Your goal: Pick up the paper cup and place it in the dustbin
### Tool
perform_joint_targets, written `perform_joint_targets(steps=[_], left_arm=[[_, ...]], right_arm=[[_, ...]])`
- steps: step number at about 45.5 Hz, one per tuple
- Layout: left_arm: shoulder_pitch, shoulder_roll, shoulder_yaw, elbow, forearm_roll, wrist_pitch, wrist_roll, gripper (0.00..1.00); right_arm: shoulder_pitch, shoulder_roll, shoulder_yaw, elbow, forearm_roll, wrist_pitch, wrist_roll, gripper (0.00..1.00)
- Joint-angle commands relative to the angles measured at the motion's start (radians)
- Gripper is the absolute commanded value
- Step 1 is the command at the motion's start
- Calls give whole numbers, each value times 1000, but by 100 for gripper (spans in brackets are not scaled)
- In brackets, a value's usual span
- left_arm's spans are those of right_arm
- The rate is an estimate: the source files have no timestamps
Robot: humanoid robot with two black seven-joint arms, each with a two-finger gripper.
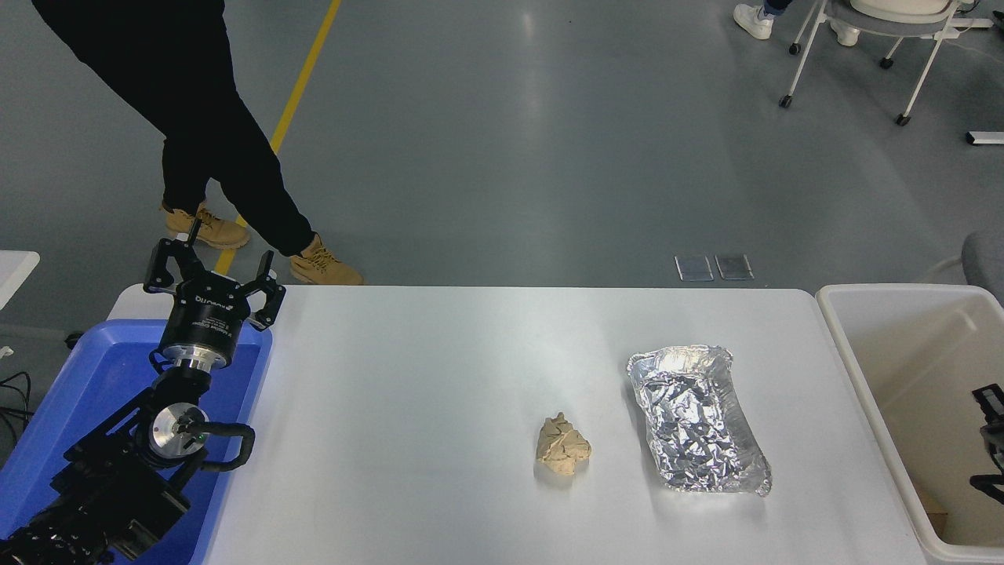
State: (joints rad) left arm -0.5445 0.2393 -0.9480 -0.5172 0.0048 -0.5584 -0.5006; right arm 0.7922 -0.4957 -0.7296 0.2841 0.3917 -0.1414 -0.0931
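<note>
1. The paper cup cannot be found on the table (pixel 439 377) or in either tub; if it sits in the dustbin's hidden near corner or behind the right gripper, the view does not show it.
2. The dustbin (pixel 859 392), a large off-white tub with a rounded rim, stands just beside the table's right end, its inside mostly bare beige wall and floor.
3. The right gripper (pixel 990 439) only peeks in at the picture's right edge, over the dustbin's interior; a few black finger parts show, and I cannot tell whether it is spread or closed, or whether it holds anything.
4. The left gripper (pixel 212 275) is parked at the lower left, above the far rim of the blue tub (pixel 86 392), its fingers spread wide apart with nothing between them and nothing touching them.
5. There is white lettering on the left gripper's black body, but it is upside down and too small to read.
6. A crumpled tan paper ball (pixel 562 446) lies near the table's middle, and a crinkled foil tray (pixel 696 420) lies near it on the right, the two apart.
7. A person (pixel 212 149) in black trousers and tan boots stands on the grey floor beyond the table's far left corner.
</note>
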Motion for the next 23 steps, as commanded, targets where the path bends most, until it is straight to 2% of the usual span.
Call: perform_joint_targets(steps=[1,9,14,18,23], left_arm=[[0,0,2,0,0,0,1,98],[0,0,2,-1,0,0,1,98],[0,0,2,0,0,0,1,98],[0,0,2,0,0,0,1,98],[0,0,2,0,0,0,1,98]], right_arm=[[205,0,-20,72,-25,9,0,100],[387,19,-73,199,-198,26,-2,100],[524,20,-82,338,-298,98,-3,100],[613,28,-94,409,-333,175,-10,100],[717,95,-184,464,-333,253,-14,100]])
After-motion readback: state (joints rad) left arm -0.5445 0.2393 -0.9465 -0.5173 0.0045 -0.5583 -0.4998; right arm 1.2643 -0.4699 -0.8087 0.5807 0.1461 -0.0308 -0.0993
